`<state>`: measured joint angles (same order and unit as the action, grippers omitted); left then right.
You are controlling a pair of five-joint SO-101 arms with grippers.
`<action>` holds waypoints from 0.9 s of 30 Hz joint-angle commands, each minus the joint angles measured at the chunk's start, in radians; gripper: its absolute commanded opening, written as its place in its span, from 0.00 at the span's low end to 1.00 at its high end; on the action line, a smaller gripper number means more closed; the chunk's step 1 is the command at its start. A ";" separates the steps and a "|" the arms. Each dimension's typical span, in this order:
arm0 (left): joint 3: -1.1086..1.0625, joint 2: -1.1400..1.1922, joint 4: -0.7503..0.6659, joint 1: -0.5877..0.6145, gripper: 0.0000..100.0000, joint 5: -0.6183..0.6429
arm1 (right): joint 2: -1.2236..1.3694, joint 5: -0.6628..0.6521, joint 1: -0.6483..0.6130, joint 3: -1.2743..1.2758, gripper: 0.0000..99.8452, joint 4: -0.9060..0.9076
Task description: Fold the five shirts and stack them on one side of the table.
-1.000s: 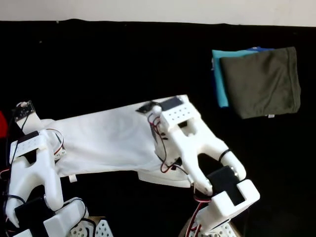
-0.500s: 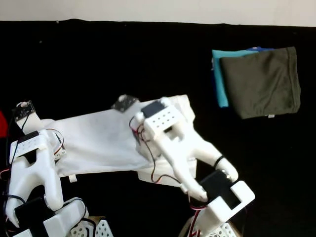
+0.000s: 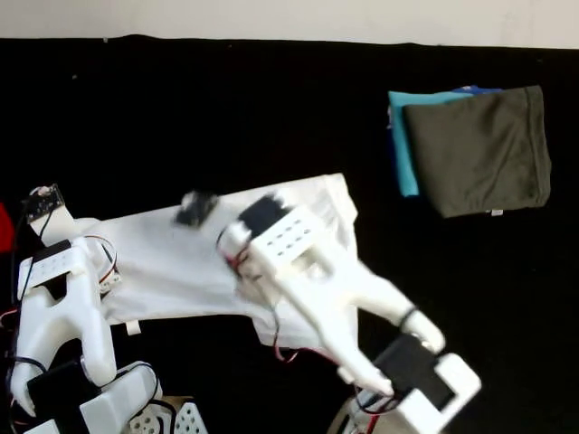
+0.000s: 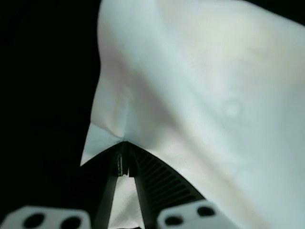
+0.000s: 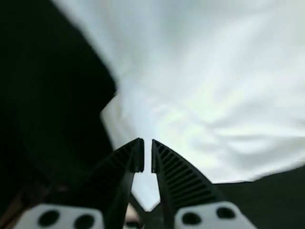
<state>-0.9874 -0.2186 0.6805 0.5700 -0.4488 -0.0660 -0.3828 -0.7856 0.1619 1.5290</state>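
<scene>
white shirt [image 3: 163,262] lies long-ways left to right; left gripper [image 4: 123,145] pinches its edge; right gripper [image 5: 144,155] hovers over it, jaws nearly together

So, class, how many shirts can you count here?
4 sure: white shirt spread left of centre; stacked at the right, dark grey shirt on top, teal shirt and a blue edge beneath. A red scrap at the left edge may be a fifth.
</scene>
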 commanded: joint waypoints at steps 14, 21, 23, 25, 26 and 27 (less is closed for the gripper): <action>0.687 0.239 0.381 -0.019 0.01 -0.008 | 0.355 -0.011 0.420 -0.162 0.05 -0.421; 1.026 0.595 0.377 0.007 0.01 -0.006 | 0.542 -0.012 0.496 -0.349 0.05 -0.532; 1.116 0.690 0.376 0.008 0.01 -0.006 | 0.599 -0.012 0.521 -0.409 0.05 -0.533; 1.205 0.777 0.381 0.008 0.01 -0.006 | 0.651 -0.012 0.541 -0.464 0.05 -0.532; 1.247 0.819 0.381 0.008 0.01 -0.006 | 0.676 -0.012 0.550 -0.492 0.05 -0.530; 1.282 0.849 0.382 0.008 0.01 -0.005 | 0.696 -0.012 0.558 -0.519 0.05 -0.529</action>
<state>0.1634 0.5623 1.0579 0.5669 -0.4488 0.6015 -0.3828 -0.2716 -0.2509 1.0134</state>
